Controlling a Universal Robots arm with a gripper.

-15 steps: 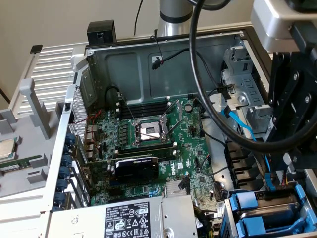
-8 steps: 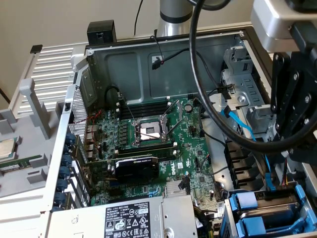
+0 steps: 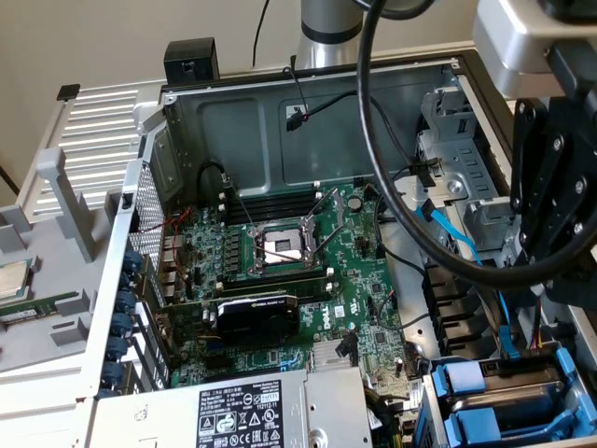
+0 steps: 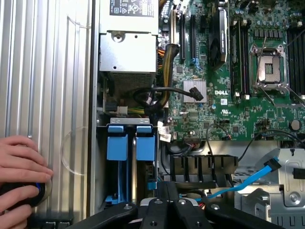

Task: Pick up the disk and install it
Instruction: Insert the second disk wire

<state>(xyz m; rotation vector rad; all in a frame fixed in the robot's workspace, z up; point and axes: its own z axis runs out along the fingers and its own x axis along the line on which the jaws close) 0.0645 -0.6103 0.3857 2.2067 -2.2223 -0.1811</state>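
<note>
Bare brushed metal on the computer case point(image 3: 233, 131), dull grey inside. Ribbed silvery metal on the bench top point(image 4: 47, 71) beside the case. Glossy green on the motherboard point(image 4: 228, 109) within the case. Smooth blue plastic on the drive carriers point(image 4: 131, 143) at the case's edge. Matt black on the gripper point(image 4: 164, 210) links. Paper-white label on the grey metal power supply point(image 3: 233, 415).

Computer repair bench, open PC case point(image 3: 280, 93), exposed motherboard point(image 3: 280, 271)
</note>
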